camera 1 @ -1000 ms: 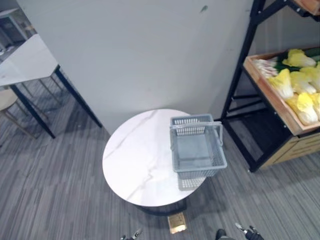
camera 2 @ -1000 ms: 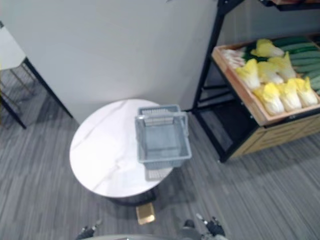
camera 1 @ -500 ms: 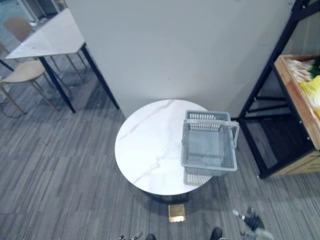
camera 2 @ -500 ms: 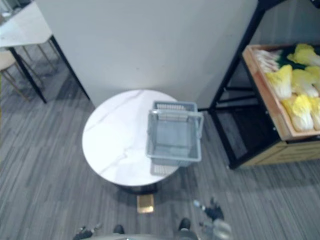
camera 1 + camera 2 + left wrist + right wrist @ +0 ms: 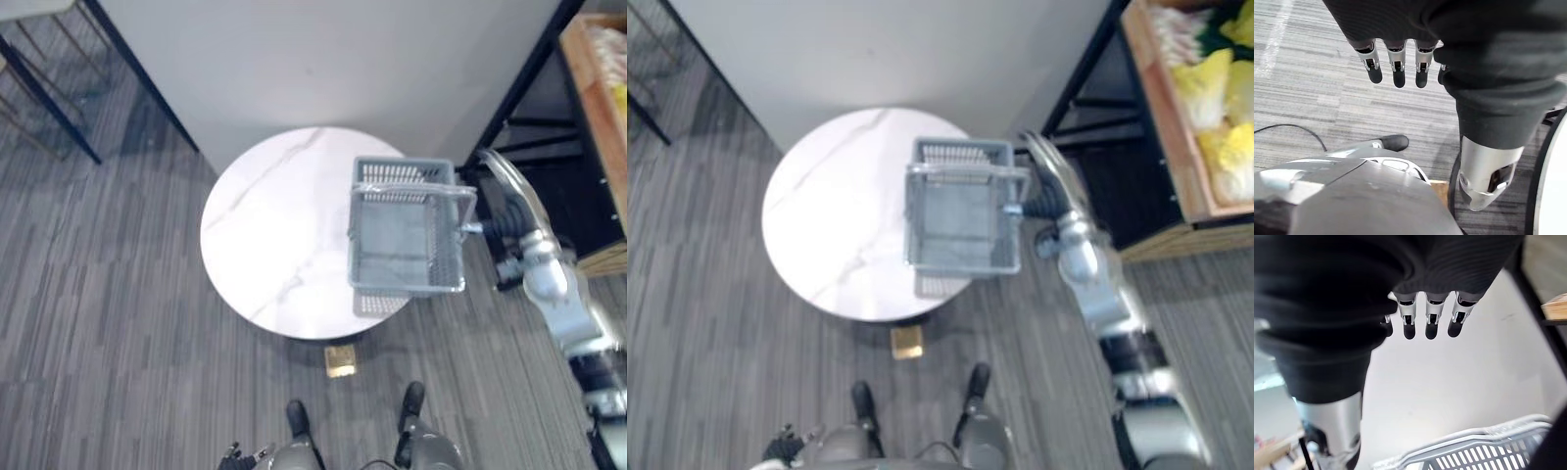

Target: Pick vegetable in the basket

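Observation:
An empty grey plastic basket [image 5: 404, 172] with its handle up stands on the right part of a round white marble table [image 5: 274, 235]. My right hand [image 5: 1046, 196] reaches in from the lower right and hangs just beside the basket's right side. In the right wrist view its fingers [image 5: 1430, 318] are straight and hold nothing, with the basket's rim [image 5: 1469, 443] below them. Yellow-white cabbages [image 5: 1215, 88] lie in a wooden crate [image 5: 1161, 108] on the shelf at the far right. My left hand [image 5: 1396, 63] hangs low over the floor, fingers straight and empty.
A black metal shelf frame [image 5: 1087, 69] stands between the table and the crate. A grey wall [image 5: 333, 59] rises right behind the table. A brass floor plate [image 5: 340, 359] lies on the grey carpet before the table. Dark table legs [image 5: 39, 98] stand at the far left.
The camera has tilted down and shifted, so the whole scene moved. My right arm has come up from the bottom edge to the basket's right side.

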Motion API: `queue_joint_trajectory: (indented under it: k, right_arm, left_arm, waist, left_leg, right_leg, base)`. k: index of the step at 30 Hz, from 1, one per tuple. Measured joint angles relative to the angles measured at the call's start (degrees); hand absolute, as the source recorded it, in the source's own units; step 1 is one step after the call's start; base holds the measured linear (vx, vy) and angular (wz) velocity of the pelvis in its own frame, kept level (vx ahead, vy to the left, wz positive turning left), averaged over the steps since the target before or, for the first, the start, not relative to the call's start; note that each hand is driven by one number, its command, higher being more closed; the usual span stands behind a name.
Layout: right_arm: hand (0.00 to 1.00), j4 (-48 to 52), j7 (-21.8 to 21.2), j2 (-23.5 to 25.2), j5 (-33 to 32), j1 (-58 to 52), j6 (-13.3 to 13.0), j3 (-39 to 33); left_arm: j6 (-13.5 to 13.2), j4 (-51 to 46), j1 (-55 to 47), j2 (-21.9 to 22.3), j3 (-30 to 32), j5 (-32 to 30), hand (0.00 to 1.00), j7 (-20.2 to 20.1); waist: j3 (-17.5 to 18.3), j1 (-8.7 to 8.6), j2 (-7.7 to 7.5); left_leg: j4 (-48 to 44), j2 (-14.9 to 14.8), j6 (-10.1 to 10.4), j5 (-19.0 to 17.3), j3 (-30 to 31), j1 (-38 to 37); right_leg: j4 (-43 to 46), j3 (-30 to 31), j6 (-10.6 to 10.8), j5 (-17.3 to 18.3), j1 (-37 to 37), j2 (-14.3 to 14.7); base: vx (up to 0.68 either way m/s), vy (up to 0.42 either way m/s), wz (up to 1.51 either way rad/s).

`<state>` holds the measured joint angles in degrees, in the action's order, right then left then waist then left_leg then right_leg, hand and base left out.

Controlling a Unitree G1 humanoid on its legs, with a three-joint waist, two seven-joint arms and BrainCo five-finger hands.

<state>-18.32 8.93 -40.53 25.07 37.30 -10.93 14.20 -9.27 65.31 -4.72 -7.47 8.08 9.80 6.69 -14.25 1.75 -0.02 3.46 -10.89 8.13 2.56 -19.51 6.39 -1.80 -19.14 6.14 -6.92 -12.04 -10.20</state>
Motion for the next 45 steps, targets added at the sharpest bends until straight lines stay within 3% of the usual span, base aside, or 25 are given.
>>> queue_joint_trajectory:
  k: [2, 5, 15, 45]
  right_arm:
    - [0.00, -9.7, -1.2, -1.5, 1.6, 12.3, 0.2, 6.8]
    - [0.00, -16.9, -2.3, -1.7, 1.9, 21.0, 0.5, 9.9]
    - [0.00, -29.5, -2.1, -1.5, 3.7, 29.1, 2.4, 10.9]
    - [0.00, -20.6, -3.2, -4.0, 3.8, 22.0, 1.5, 10.9]
  left_arm:
    - [-0.1, -0.6, 1.1, -0.1, -1.1, 0.0, 0.00, -0.1]
    - [-0.1, -1.6, 2.5, -0.2, -1.6, 0.3, 0.00, 0.0]
    - [-0.2, -2.1, 4.1, -0.5, -2.9, 0.7, 0.00, 1.6]
    - [-0.2, -3.3, 5.1, -1.3, -4.5, 0.1, 0.00, 2.1]
  waist:
    - [-1.5, 1.11, 0.09]
    - [-3.8, 3.14, -0.03]
    - [-6.6, 3.73, 0.04]
    - [-7.3, 2.81, -0.04]
  left_leg:
    - [-0.7, 0.0, 0.0, 0.0, 1.1, 1.7]
    - [-1.1, -0.1, -0.1, 0.1, 2.1, 2.8]
    - [-1.1, 0.0, -0.1, 0.1, 3.9, 4.5]
    - [-0.6, 0.2, -0.2, 0.2, 1.5, 4.5]
  right_leg:
    - [0.0, -0.3, -0.1, -0.1, -0.8, -0.1]
    - [0.0, -0.6, -0.1, -0.1, -1.1, -0.1]
    - [0.0, -0.7, 0.0, -0.2, -1.7, -0.4]
    - [-1.2, 2.7, 0.0, -1.9, -3.7, 0.0]
  base:
    - [0.00, -0.014, 0.17]
    - [0.02, -0.010, 0.15]
    - [0.04, -0.001, 0.09]
    - [-0.01, -0.002, -0.04]
